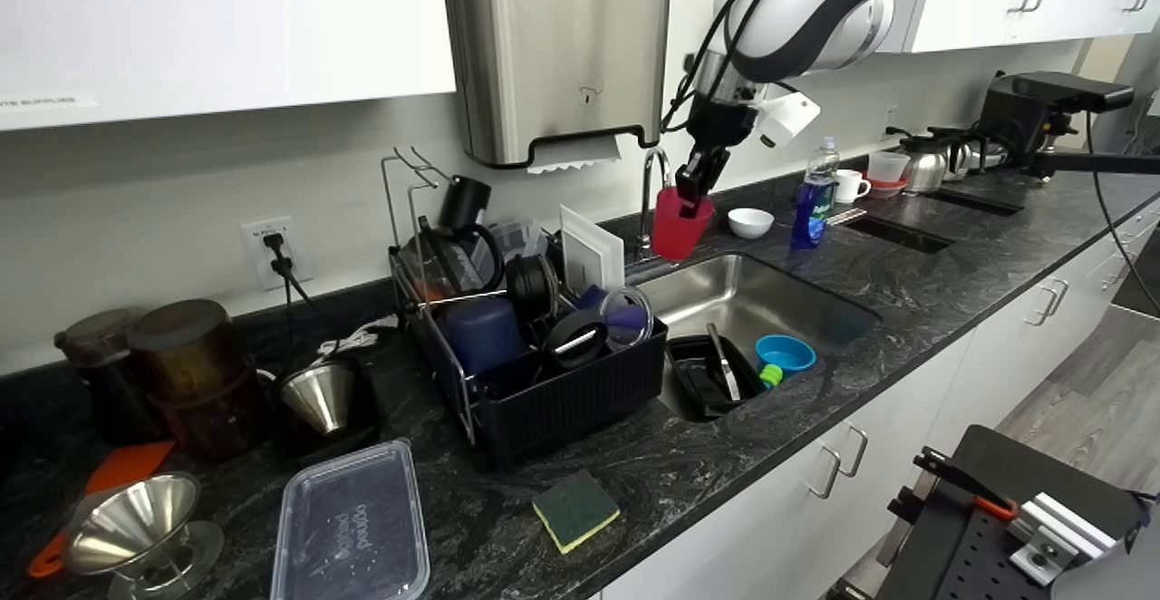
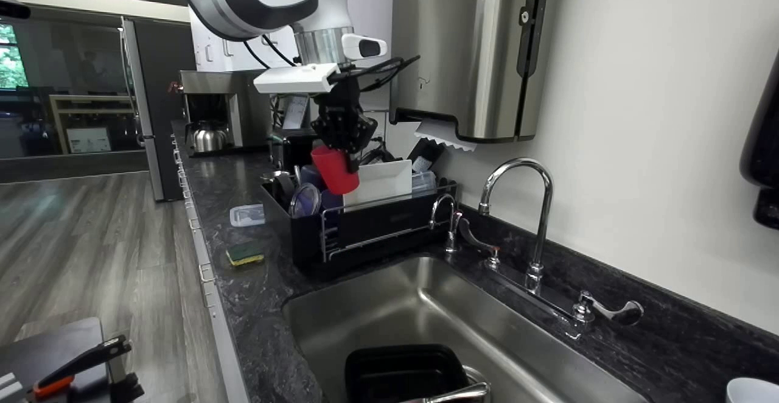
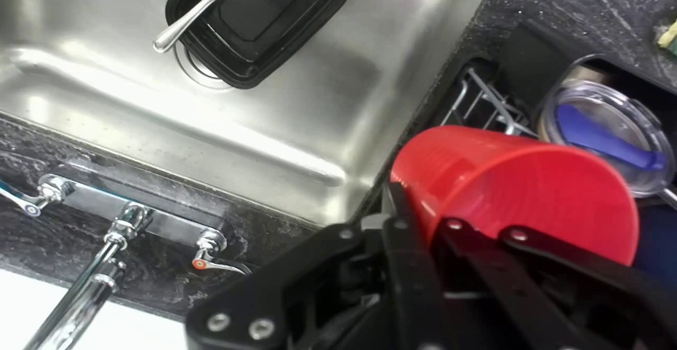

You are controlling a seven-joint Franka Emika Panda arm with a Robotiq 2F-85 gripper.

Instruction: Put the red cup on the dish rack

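Observation:
The red cup [image 1: 678, 227] hangs tilted in the air, held at its wall; it also shows in an exterior view [image 2: 335, 171] and in the wrist view [image 3: 508, 191]. My gripper [image 1: 693, 201] is shut on the cup's wall, one finger outside and one inside the mouth, as the wrist view [image 3: 423, 212] shows. The black dish rack [image 1: 575, 423] stands beside the sink, filled with dishes; its sink-side wall shows in an exterior view [image 2: 389, 226]. In the wrist view the cup is over the border between sink and rack, hiding part of the rack's wire [image 3: 492, 99].
The rack holds a white square plate [image 1: 594, 256], a blue cup, lids and a carafe. The steel sink [image 2: 365, 311] holds a black tray [image 2: 405, 369] and a blue dish [image 1: 786, 353]. A tall faucet [image 2: 541, 220] and a paper towel dispenser [image 1: 580, 47] stand close by.

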